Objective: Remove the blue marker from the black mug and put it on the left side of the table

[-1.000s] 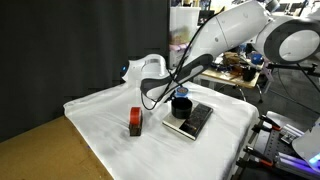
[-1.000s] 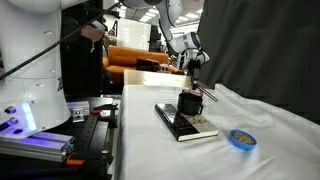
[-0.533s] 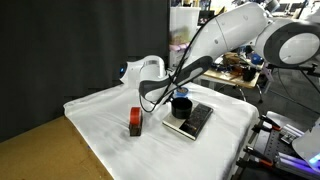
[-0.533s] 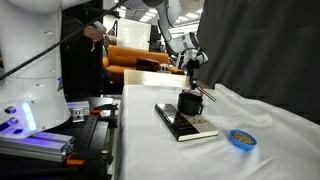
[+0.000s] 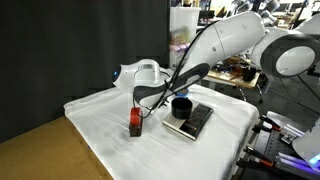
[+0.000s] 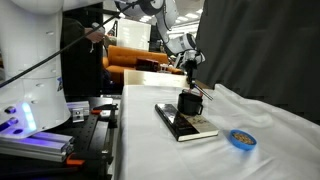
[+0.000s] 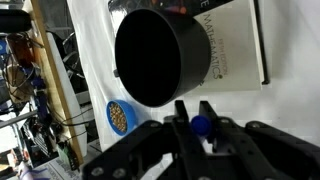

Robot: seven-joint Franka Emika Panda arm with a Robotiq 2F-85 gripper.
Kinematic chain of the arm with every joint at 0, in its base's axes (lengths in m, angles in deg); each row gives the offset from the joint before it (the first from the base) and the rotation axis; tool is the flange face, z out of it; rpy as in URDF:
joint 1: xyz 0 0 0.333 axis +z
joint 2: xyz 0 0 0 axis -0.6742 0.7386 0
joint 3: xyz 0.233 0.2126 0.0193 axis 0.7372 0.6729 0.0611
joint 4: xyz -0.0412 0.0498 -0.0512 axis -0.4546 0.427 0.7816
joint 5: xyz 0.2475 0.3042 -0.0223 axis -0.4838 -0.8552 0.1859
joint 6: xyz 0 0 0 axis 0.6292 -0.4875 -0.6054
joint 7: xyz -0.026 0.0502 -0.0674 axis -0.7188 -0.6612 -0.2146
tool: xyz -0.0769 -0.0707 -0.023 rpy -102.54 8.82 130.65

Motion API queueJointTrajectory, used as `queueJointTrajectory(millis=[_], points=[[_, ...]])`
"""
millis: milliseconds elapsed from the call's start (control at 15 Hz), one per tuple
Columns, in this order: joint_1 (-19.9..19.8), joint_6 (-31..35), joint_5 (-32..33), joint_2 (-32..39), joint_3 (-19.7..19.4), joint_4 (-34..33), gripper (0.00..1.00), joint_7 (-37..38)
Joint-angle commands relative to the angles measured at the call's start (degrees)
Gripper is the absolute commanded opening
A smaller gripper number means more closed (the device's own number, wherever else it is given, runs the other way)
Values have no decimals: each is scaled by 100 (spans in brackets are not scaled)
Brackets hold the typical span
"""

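White wrinkled cloth covers the tabletop (image 5: 100, 108), with a brown wooden corner (image 5: 35, 152) exposed at its near edge in an exterior view. The white robot arm (image 5: 232, 38) reaches in over the cloth from the side. In the wrist view the fingers (image 7: 179, 115) are closed together on the blue marker (image 7: 202, 126), whose blue end shows clamped between them. The black mug (image 7: 160, 55) fills the middle of that view, directly beyond the fingers, and its outline comes close to the marker's end. In an exterior view the fingers (image 6: 192, 70) hang beside the mug (image 6: 190, 103) with a visible gap between them and its rim, so the marker is held in the air beside the mug and not resting on the cloth. The mug (image 5: 181, 106) stands upright on a flat book with a part black, part pale cover (image 5: 194, 121), seen also in the wrist view (image 7: 236, 45) and in an exterior view (image 6: 186, 124). A small red-brown block (image 5: 135, 122) stands upright on the cloth, well apart from the mug. A small round blue bowl of brown grains stands on the cloth beyond the book, and shows in the wrist view (image 7: 120, 117) beside the mug.
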State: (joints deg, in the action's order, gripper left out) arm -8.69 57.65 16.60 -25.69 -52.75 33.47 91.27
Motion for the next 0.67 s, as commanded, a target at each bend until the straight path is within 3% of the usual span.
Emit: queueJointTrajectory(millis=[0, 600], points=[[61, -195, 23, 259, 5, -487, 5, -288], [204, -187, -121, 401, 120, -764, 5, -253]])
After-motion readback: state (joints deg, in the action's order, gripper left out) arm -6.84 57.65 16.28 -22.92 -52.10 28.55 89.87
